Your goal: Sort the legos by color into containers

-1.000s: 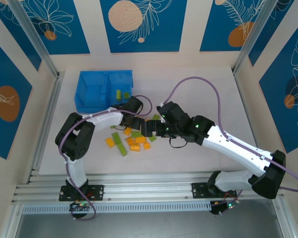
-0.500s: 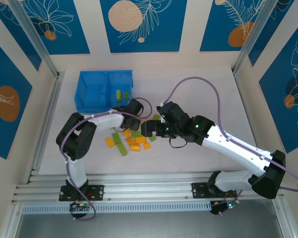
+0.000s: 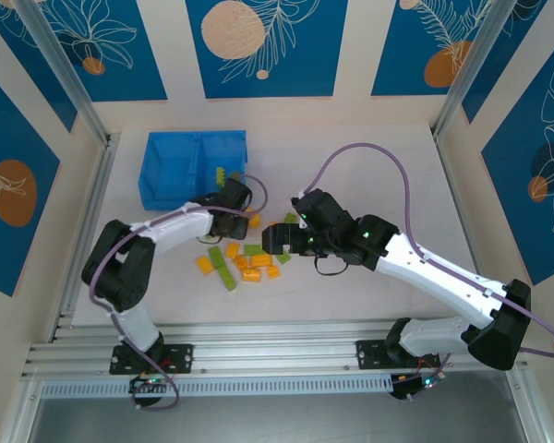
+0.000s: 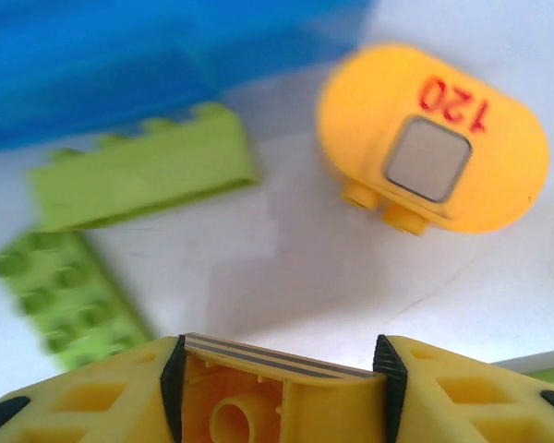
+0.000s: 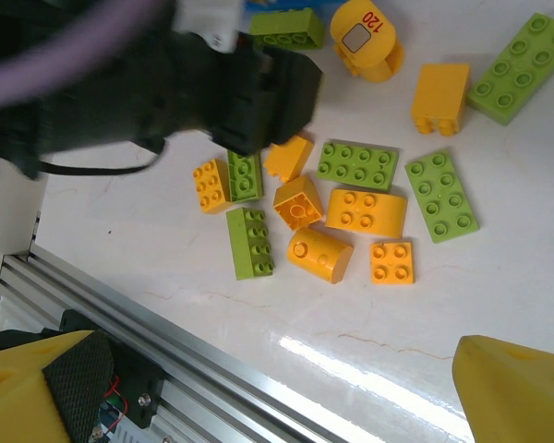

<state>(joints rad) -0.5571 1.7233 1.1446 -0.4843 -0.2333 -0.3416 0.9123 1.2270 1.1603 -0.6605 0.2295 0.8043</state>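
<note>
white table strewn with legos, blue leaf-patterned walls around.

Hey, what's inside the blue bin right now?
One green brick lies in the blue bin's right compartment. The left gripper blocks the view of that compartment's near corner, so anything under it is hidden.

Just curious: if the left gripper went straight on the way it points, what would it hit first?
Probably the wall of the blue bin, slipping between the long green brick and the rounded orange piece, though depth is unclear.
</note>
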